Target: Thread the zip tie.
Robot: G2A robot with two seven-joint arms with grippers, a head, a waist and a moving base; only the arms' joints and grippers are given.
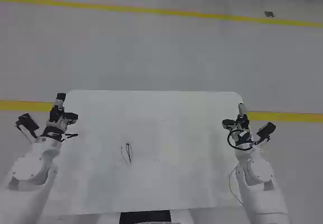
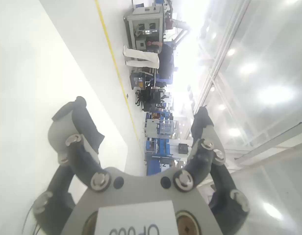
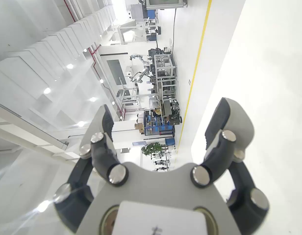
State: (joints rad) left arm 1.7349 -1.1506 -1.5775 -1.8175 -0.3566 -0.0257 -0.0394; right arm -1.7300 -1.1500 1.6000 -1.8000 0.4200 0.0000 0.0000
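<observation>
The zip tie [image 1: 127,152] is seen lying flat on the white worktop [image 1: 189,185], a little left of its middle, with nothing touching it. It is too thin for head and tail to be told apart. Farther out, the left gripper [image 1: 59,104] is held over the left edge and the right gripper [image 1: 240,113] over the right edge, both well apart from the tie, fingers spread and empty. The pickup is judged not yet begun. Each end should be pinched low, so the tail can be aimed squarely at the head's slot.
</observation>
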